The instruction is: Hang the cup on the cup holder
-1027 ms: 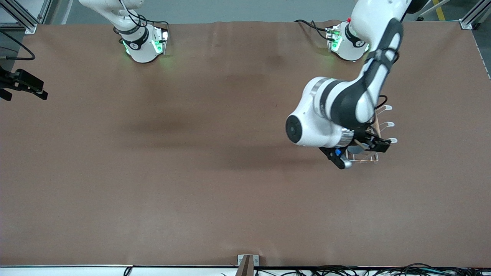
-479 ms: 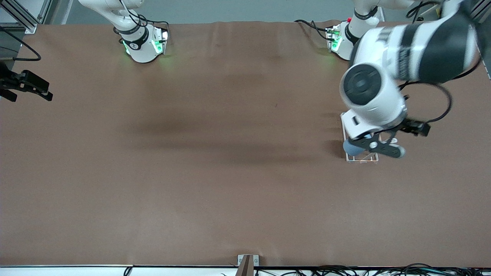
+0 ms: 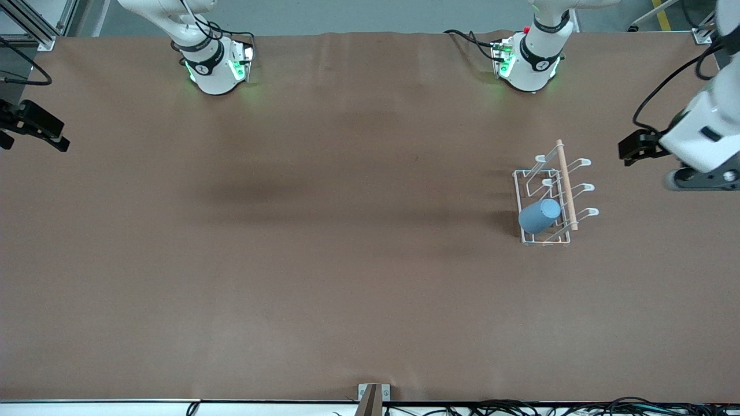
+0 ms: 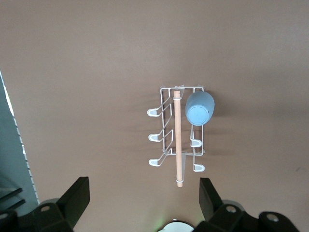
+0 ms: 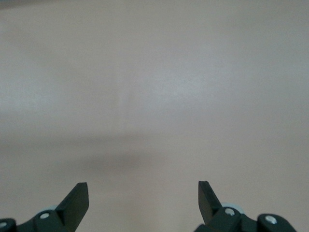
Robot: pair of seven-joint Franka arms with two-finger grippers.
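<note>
The light blue cup (image 3: 539, 216) hangs tilted on a prong of the white wire cup holder (image 3: 527, 173), at the rack's end nearest the front camera, on the row toward the right arm's end. The wooden rod (image 3: 565, 185) runs along the top. My left gripper (image 3: 696, 176) is open and empty, raised over the table, inside its edge at the left arm's end, well clear of the rack. Its wrist view shows the cup holder (image 4: 164, 145), the cup (image 4: 199, 108) and my left gripper (image 4: 144, 199) spread wide. My right gripper (image 3: 32, 124) waits at the right arm's end; my right gripper (image 5: 142, 200) is open over bare table.
The brown table (image 3: 324, 260) carries only the rack and cup. The two arm bases (image 3: 217, 63) stand along the edge farthest from the front camera. Cables lie along the edge nearest the front camera.
My left arm has pulled up and away from the rack toward the left arm's end of the table. The cup stays hanging on the prong. The right arm has barely moved.
</note>
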